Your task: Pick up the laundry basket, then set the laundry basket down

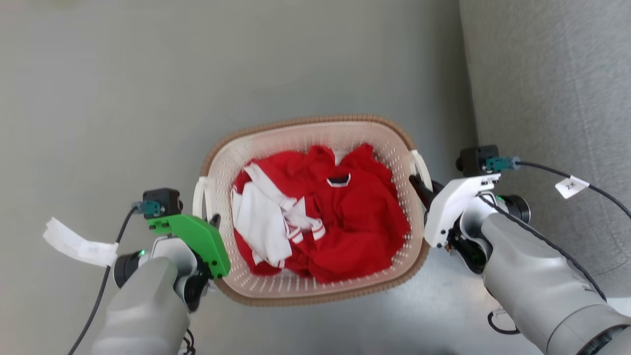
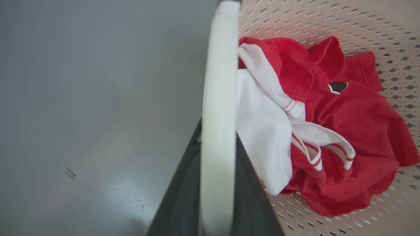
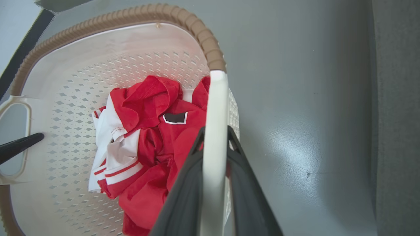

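Observation:
The laundry basket (image 1: pixel 296 140) sits in the middle of the head view, cream with perforated walls and a brown woven-look rim, holding red and white clothes (image 1: pixel 345 222). My left gripper (image 1: pixel 211 223) is at the basket's left short side. In the left wrist view its dark fingers (image 2: pixel 183 196) are shut on the white loop handle (image 2: pixel 218 82). My right gripper (image 1: pixel 419 187) is at the right short side, and its fingers (image 3: pixel 183 190) clamp that side's white handle (image 3: pixel 215 108). Whether the basket rests on the floor, I cannot tell.
Grey floor (image 1: pixel 197 74) surrounds the basket. A grey upholstered surface (image 1: pixel 552 88) runs along the right side, close to my right arm. A dark fingertip of my left gripper (image 3: pixel 19 146) pokes through the far handle loop. Paper tags hang on both wrist cables.

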Motion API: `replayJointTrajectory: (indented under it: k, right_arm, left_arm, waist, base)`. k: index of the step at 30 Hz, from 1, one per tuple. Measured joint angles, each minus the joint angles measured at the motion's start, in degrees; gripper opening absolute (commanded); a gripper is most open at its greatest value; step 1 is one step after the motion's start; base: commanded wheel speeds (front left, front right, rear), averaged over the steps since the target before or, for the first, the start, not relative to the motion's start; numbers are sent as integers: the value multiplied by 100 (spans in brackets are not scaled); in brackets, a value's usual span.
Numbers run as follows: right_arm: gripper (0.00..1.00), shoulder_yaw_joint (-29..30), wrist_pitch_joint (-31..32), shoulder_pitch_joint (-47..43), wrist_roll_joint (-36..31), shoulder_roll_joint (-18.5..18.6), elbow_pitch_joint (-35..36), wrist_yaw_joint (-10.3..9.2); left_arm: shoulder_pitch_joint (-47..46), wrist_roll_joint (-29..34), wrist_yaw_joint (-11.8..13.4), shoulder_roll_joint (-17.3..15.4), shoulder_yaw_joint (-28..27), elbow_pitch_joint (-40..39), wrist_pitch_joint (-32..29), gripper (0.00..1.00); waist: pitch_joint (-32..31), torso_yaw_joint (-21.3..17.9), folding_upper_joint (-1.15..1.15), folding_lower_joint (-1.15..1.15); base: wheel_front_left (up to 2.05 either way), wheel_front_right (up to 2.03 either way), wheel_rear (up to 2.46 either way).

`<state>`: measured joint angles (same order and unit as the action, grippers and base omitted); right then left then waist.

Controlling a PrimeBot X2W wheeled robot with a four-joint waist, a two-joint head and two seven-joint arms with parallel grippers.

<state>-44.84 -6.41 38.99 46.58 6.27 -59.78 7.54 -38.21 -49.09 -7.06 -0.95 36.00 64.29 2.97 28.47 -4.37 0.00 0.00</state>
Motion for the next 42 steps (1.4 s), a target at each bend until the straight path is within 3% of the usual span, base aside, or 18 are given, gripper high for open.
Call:
replayJointTrajectory:
  k: [25, 42]
  right_arm:
    - [0, -537, 939, -775, 505, -79, -241, -4]
    - [0, -704, 1211, -778, 652, -54, -249, -5]
  left_arm:
    - [969, -631, 2, -31, 481, 44, -923, 0]
    - [1001, -770, 4, -51, 588, 46, -1235, 0]
  waist:
    - [-1973, 79, 0, 0]
    - [-2209, 65, 0, 0]
  base:
    - [0, 0, 0]
    - [0, 0, 0]
